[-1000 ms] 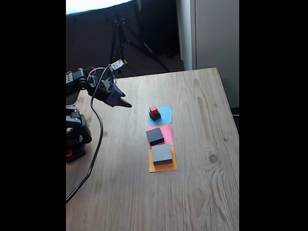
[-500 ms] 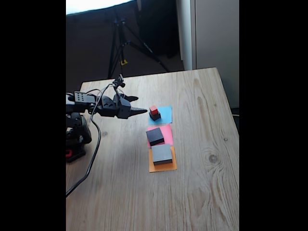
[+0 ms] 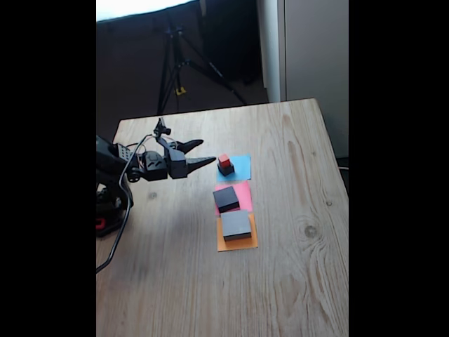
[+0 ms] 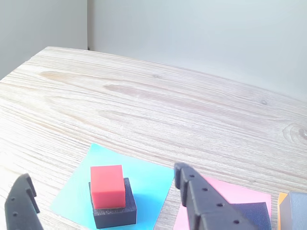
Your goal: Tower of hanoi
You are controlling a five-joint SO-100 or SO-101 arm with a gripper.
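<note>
Four blocks, listed left to right in the wrist view: red cube (image 4: 107,186) atop the smallest dark block (image 4: 114,212) on the blue paper (image 4: 148,183), mid dark block (image 4: 254,213) on pink, largest grey block (image 4: 293,211) on orange. My claw (image 4: 103,203) hangs open, empty, the cube between its tips, short of contact. Step in hand, I judge: approach to the cube; next calls for advancing, then closing on it alone.

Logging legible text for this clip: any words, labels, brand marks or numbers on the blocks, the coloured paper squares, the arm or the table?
None can be read in either view.
The red cube, the dark block under it and the blue paper are plain in the wrist view.
The open gripper shows no marking.
The other two blocks are too small and blurred in the fixed view to rule out fine print.
</note>
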